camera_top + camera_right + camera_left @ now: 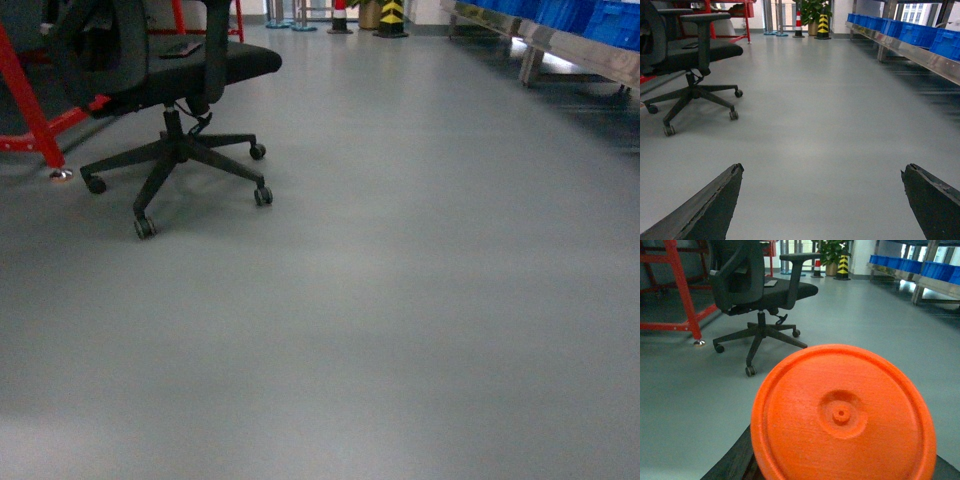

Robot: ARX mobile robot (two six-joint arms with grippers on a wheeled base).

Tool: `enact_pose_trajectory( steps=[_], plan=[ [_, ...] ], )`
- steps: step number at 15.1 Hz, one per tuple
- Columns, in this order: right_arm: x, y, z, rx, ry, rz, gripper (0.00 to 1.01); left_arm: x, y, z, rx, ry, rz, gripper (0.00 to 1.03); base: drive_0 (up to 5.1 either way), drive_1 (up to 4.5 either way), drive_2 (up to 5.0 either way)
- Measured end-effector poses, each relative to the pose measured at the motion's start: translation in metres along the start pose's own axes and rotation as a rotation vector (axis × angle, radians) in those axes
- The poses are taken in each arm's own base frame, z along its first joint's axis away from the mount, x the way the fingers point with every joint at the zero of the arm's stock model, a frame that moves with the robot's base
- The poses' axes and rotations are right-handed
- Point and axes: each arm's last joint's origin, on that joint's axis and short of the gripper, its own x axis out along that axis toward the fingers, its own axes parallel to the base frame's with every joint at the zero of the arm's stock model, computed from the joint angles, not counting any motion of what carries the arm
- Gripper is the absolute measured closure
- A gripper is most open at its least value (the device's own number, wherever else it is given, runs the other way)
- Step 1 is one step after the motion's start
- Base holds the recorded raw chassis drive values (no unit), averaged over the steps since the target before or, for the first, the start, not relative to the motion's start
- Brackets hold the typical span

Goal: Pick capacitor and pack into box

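The capacitor (pixel 842 415) is a big orange cylinder whose round end face, with a small dimple and hub, fills the lower half of the left wrist view. My left gripper (pixel 842 472) is shut on it; only the dark fingers show past its lower left and right sides. My right gripper (pixel 822 172) is open above bare grey floor, its two dark fingertips (pixel 725 195) far apart with nothing between them. The box is out of view. Neither gripper shows in the head view.
A black office chair (pixel 170 90) on castors stands at the left, beside a red metal frame (pixel 30 110). Blue bins (pixel 920 32) sit on a metal rack along the right. A striped bollard (pixel 391 18) and a cone (pixel 798 22) stand far ahead.
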Motion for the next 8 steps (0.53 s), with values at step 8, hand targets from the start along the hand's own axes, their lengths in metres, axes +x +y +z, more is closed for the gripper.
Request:
enact_pose_trajectory(
  steps=[8],
  plan=[
    [0.0000, 0.0000, -0.0004, 0.000, 0.004, 0.000, 0.03, 0.0000, 0.0000, 0.0004, 0.000, -0.004, -0.001, 0.59, -5.0, 2.46, 2.5]
  ],
)
